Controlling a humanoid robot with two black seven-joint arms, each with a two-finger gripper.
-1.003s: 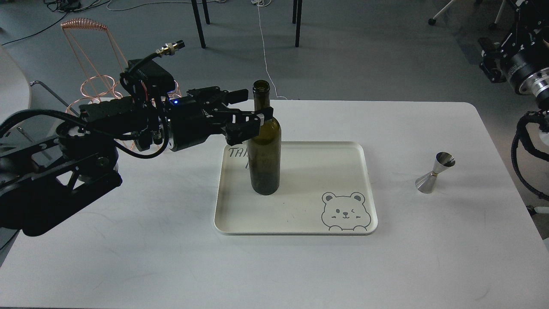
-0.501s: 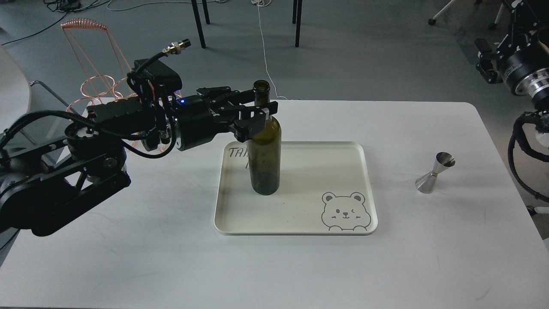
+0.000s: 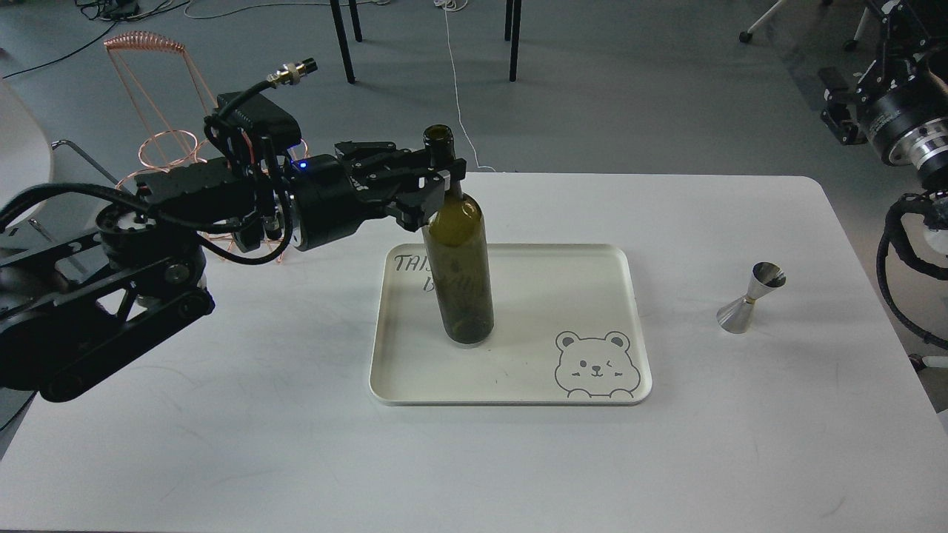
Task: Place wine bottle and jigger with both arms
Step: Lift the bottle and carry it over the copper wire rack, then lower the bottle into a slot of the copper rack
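White desk (image 3: 222,444), grey floor behind. Bottle (image 3: 458,266) tilts over the tray (image 3: 518,396), its neck clamped in the left gripper (image 3: 437,185), its base just left of the tray's centre, so not yet released. Jigger (image 3: 749,298) waits untouched on the desk at 3 o'clock; the right gripper is at the top right of the view.

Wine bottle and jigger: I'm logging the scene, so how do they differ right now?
The wine bottle is tall, dark green glass; the jigger is short, shiny metal. The bottle leans, its neck gripped by the left pincer; the jigger stands free and upright. The bottle is over the tray; the jigger is on the table. Both are open-topped.
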